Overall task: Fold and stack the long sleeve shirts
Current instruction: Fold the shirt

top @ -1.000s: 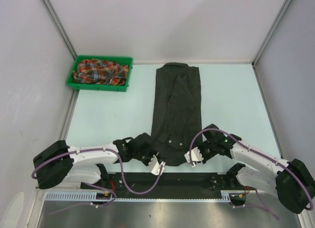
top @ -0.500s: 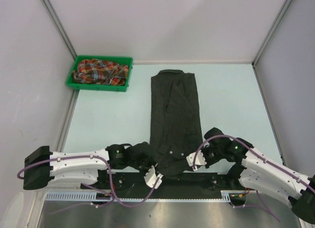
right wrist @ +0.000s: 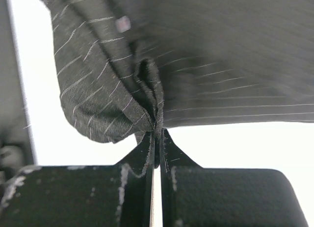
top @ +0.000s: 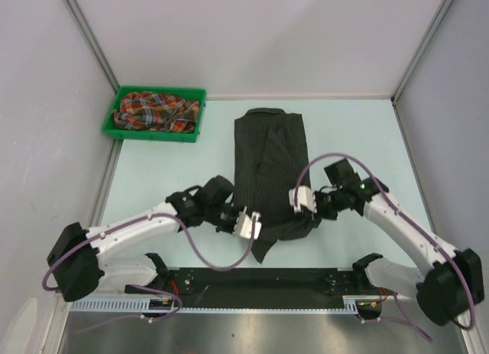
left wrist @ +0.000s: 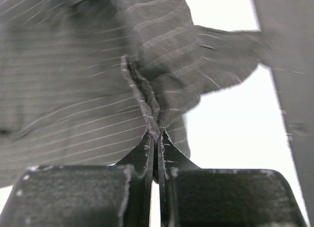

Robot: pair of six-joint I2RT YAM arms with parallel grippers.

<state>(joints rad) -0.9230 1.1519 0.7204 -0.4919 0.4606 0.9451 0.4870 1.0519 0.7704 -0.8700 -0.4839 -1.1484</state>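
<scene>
The black pinstriped long sleeve shirt point(top: 269, 159) lies lengthwise mid-table, collar at the far end. My left gripper point(top: 254, 225) is shut on its near hem; the pinched fabric point(left wrist: 147, 104) bunches between the fingertips. My right gripper point(top: 302, 206) is shut on the hem's other corner point(right wrist: 122, 99). Both hold the near end lifted off the table, with a flap sagging between them point(top: 279, 235). The plaid long sleeve shirt point(top: 157, 111) lies crumpled in the green bin point(top: 113, 128) at the far left.
White walls with metal posts enclose the table on the left, far and right sides. A black rail point(top: 260, 281) and the arm bases run along the near edge. Pale table surface point(top: 168, 170) shows on both sides of the black shirt.
Both grippers shut on the black shirt's near hem, then rose and carried it away from the near edge toward the collar. The shirt's collar end shifted slightly nearer and left.
</scene>
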